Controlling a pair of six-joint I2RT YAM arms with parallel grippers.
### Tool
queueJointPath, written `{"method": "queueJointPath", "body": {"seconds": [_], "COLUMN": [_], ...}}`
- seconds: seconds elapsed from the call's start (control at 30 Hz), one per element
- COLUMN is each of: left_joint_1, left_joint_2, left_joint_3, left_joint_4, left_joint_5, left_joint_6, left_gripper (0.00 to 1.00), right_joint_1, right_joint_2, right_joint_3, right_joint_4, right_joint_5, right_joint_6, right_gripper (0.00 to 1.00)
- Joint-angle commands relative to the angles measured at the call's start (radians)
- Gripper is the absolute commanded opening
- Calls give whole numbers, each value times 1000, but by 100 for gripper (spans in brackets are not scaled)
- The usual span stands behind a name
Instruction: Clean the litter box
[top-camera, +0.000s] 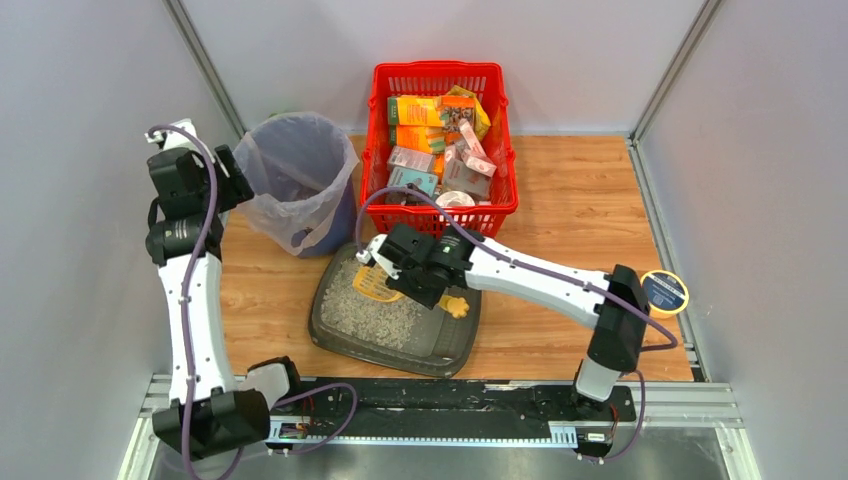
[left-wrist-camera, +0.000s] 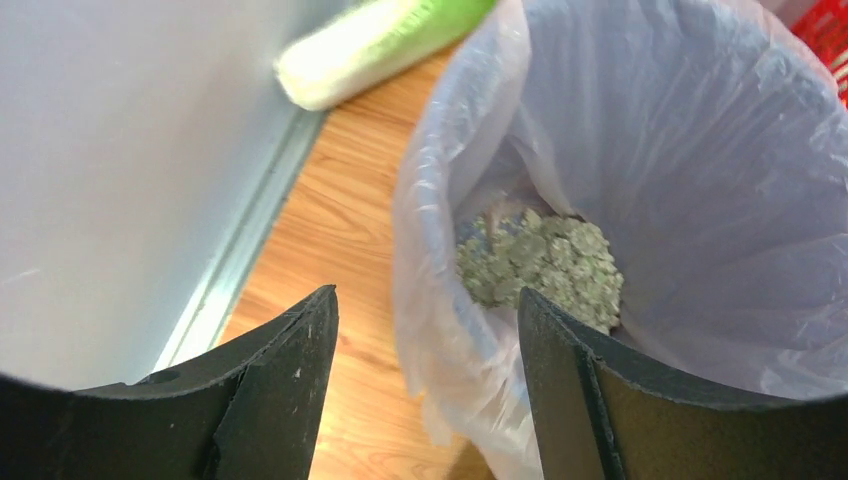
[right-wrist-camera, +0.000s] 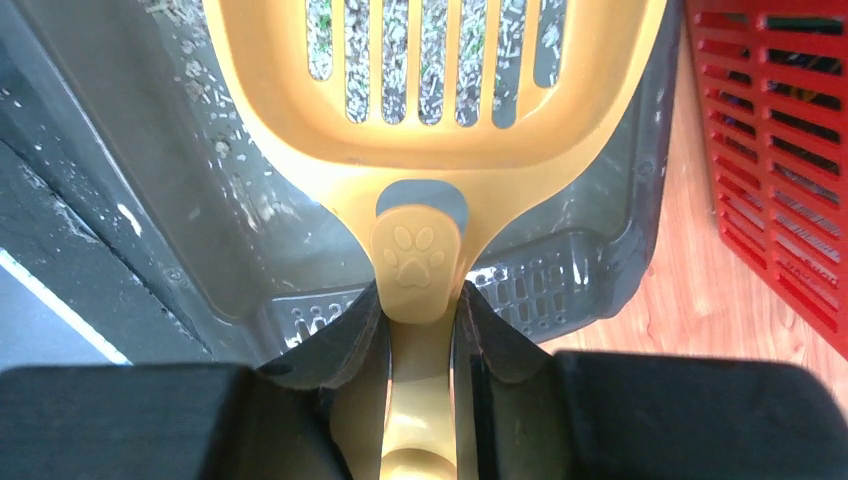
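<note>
Yellow scoop clamped by its handle in right gripper over litter box; left gripper gapes empty by bin

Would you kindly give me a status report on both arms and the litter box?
Left pincer open, at the bagged bin, litter clumps inside. Right pincer shut on yellow scoop, head over the litter box. Nothing seen blocking; red basket close by.

The litter box lies before the basket, bin left of the basket, scoop held above the litter box.
</note>
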Motion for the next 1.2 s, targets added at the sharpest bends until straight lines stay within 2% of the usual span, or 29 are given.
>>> {"method": "queueJointPath", "body": {"seconds": [0.0, 0.17, 0.2, 0.27, 0.3, 0.4, 0.53, 0.73, 0.87, 0.9, 0.93, 1.0, 1.03, 1.1, 1.13, 1.17], "left_joint_1": [-17, -152, -224, -281, -372, -468, -594, -630, -633, -633, -633, -633, -633, -633, -633, -633], "left_joint_2": [-144, -277, -293, -331, -342, -380, -385, -304, -282, -279, -274, -271, -274, -279, -285, -291], "left_joint_3": [53, 31, 8, -13, -42, -108, -194, -260, -289, -298, -303, -315, -320, -332, -338, -343], "left_joint_4": [19, -13, -22, -53, -60, -65, -1, 27, 47, 44, 44, 49, 53, 61, 65, 69], "left_joint_5": [-172, -135, -120, -63, -38, 61, 271, 422, 456, 459, 460, 466, 480, 496, 497, 491], "left_joint_6": [76, 108, 105, 81, 66, 4, -94, -142, -152, -152, -154, -166, -171, -181, -186, -197], "left_gripper": [74, 75, 75, 75, 75, 75, 76, 77, 77, 74, 57, 42, 27, 13, 0, 0], "right_joint_1": [-2, -3, 0, 0, 2, 3, 37, 89, 123, 132, 135, 135, 135, 132, 132, 129], "right_joint_2": [-140, -287, -307, -357, -373, -414, -468, -503, -511, -514, -516, -512, -511, -516, -523, -529], "right_joint_3": [-68, -176, -208, -237, -264, -292, -347, -384, -407, -423, -430, -438, -440, -453, -459, -467], "right_joint_4": [153, 294, 315, 373, 389, 440, 493, 552, 579, 588, 598, 610, 615, 641, 653, 685], "right_joint_5": [13, 34, 36, 34, 34, 40, 66, 101, 138, 144, 152, 190, 209, 242, 250, 261], "right_joint_6": [-47, -100, -108, -125, -138, -163, -212, -271, -315, -326, -330, -329, -324, -307, -298, -288], "right_gripper": [0, 0, 0, 0, 0, 0, 0, 0, 0, 0, 0, 0, 0, 4, 14, 38]}}
